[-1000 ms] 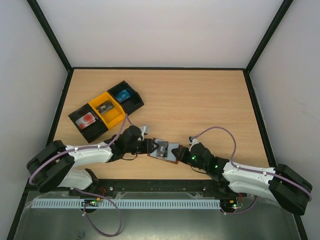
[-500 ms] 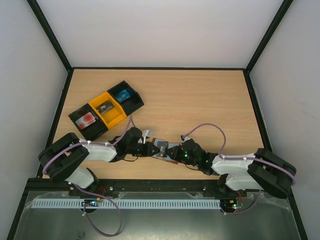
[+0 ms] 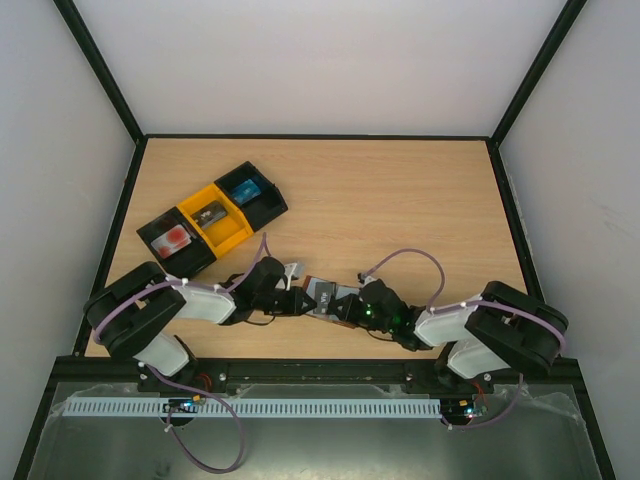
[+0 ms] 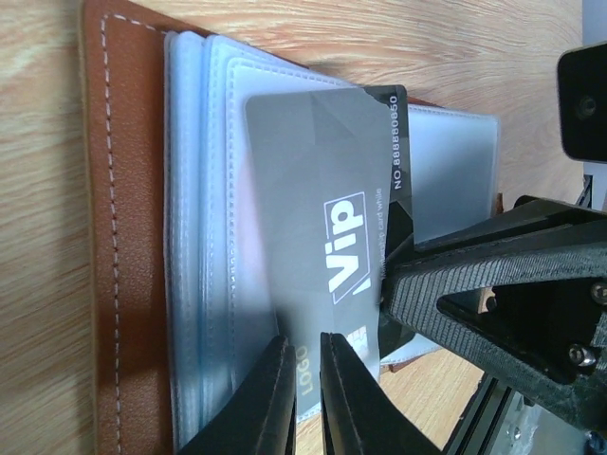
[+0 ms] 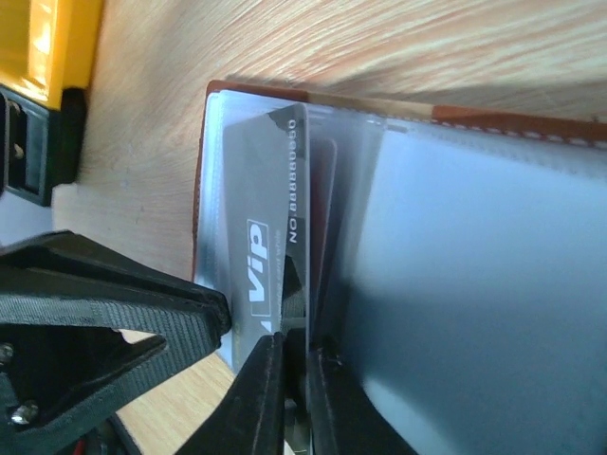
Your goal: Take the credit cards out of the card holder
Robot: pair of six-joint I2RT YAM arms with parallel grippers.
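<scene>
The brown card holder (image 3: 325,298) lies open near the table's front edge between my two grippers. Its pale inner pockets (image 4: 199,190) hold a dark grey card (image 4: 313,190) printed "VIP", part way out of a pocket. My left gripper (image 3: 298,300) comes in from the left. Its jaws (image 4: 303,341) are nearly closed on the pocket edge by the card's end. My right gripper (image 3: 352,305) comes in from the right and is closing (image 5: 296,341) on the dark card's edge (image 5: 251,209). The holder also shows in the right wrist view (image 5: 512,123).
A row of open trays stands at the back left. A black tray (image 3: 168,250) holds a pale card with a red patch (image 3: 176,238), a yellow tray (image 3: 228,228) a dark card (image 3: 211,212), and a black tray (image 3: 266,205) a blue card (image 3: 245,188). The yellow tray's corner shows in the right wrist view (image 5: 66,38).
Both arms have folded, their elbows drawn in toward the middle. The right gripper has closed in leftward on the holder. The holder has hardly moved.
</scene>
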